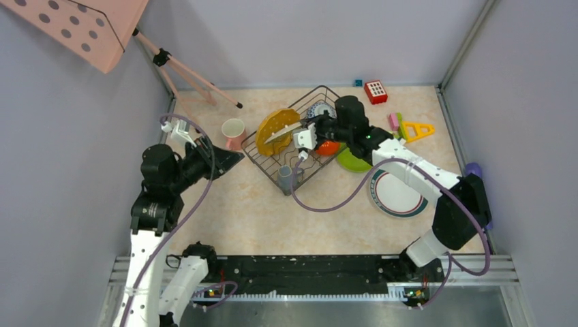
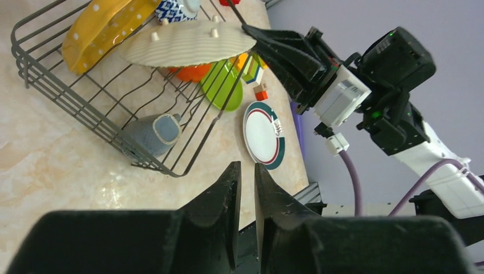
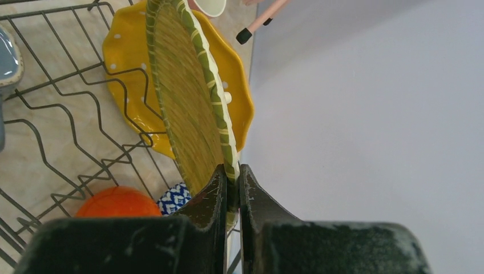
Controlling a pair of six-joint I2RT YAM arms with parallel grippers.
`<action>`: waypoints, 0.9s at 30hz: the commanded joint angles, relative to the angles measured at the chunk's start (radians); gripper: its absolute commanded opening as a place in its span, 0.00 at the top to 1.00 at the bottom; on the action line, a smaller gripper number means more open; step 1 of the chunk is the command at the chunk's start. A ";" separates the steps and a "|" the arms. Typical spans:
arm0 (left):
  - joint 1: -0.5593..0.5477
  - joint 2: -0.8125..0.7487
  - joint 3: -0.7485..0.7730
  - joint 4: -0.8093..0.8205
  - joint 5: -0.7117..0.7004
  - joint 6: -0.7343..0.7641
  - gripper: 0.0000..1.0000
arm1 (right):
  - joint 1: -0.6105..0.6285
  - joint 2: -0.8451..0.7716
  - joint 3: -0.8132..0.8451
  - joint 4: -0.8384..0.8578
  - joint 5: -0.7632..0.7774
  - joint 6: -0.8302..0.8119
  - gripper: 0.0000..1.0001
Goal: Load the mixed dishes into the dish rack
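Starting nearest the bases: a stretch of marbled table (image 1: 232,218) is showing between the arms and the dish rack (image 2: 74,105), which is sitting corner-on to them. Left gripper (image 2: 246,171) is hovering off the rack's left side, fingers drawn almost together with only a thin slit between them, gripping nothing. White green-rimmed plate (image 1: 397,194) is lying flat on the table at right, apart from the rack. Grey mug (image 2: 151,132) is standing in the rack's near corner. Lime green plate (image 1: 351,163) is resting just outside the rack's right edge, beside the orange-red bowl (image 1: 328,147); whether the bowl is inside the wires cannot be told. Right gripper (image 3: 234,171) is reaching over the rack, fingers pinching the rim of the striped plate (image 3: 188,103), which is hanging on edge above the wavy wires. Yellow scalloped plate (image 3: 128,68) is leaning just behind it at the rack's left wall; contact between them cannot be told. Pink mug (image 1: 233,131) is standing outside that wall. Patterned bowl (image 1: 319,109) is sitting by the far corner.
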 commanded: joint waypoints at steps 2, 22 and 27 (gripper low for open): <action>0.001 0.014 -0.055 0.118 0.016 0.048 0.81 | -0.014 0.036 0.111 -0.024 -0.063 -0.111 1.00; 0.001 0.096 -0.031 0.108 -0.084 0.226 0.66 | -0.021 0.187 0.194 -0.090 -0.111 -0.145 1.00; 0.001 0.115 -0.019 0.079 -0.164 0.250 0.61 | -0.021 0.219 0.167 0.059 -0.080 -0.087 0.76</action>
